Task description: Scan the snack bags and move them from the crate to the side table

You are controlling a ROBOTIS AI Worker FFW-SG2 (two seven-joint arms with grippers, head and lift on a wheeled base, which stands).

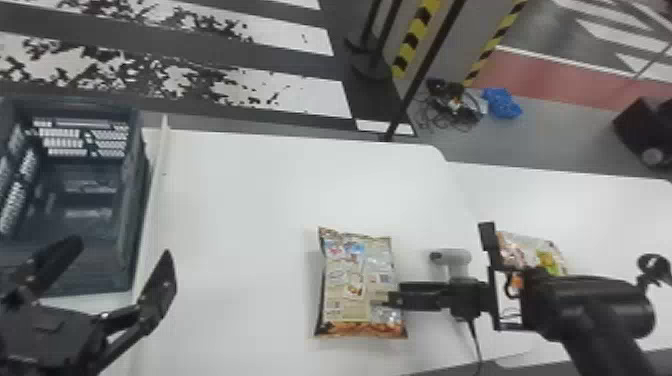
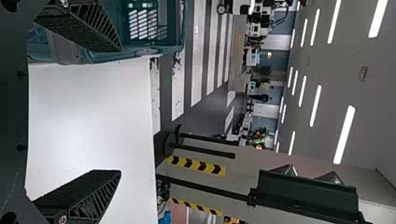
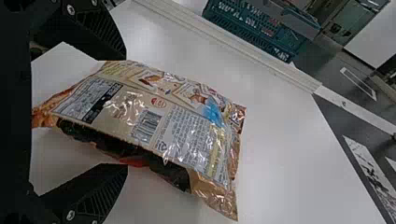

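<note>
- The right claw (image 1: 392, 298) is at the snack bag (image 1: 350, 280) on the bench (image 1: 240, 200), on the bag's right-hand side in the head view.
- In the right wrist view the right claw (image 3: 125, 111) stands spread wide, with part of the bag in the gap between its fingers.
- That bag shows its printed back, with a barcode on it; its corners and seams are crinkled and shiny.
- The left claw (image 1: 121, 249) is at the head view's lower left, its fingers spread apart with nothing between them. One finger shows against the crate (image 1: 132, 200), the other against the white bench top.
- The crate, dark and open-topped with slotted walls, is at the left, beside the raised edge strip (image 1: 161, 150) of the bench.
- A grey scanner (image 1: 462, 256) is just beyond the right claw, partly hidden by it.
- A second snack bag (image 1: 537, 247) is on the side bench (image 1: 575, 200), partly hidden behind the right arm.
- On the floor beyond are tangled cables (image 1: 450, 107) and a blue bundle (image 1: 501, 103).
</note>
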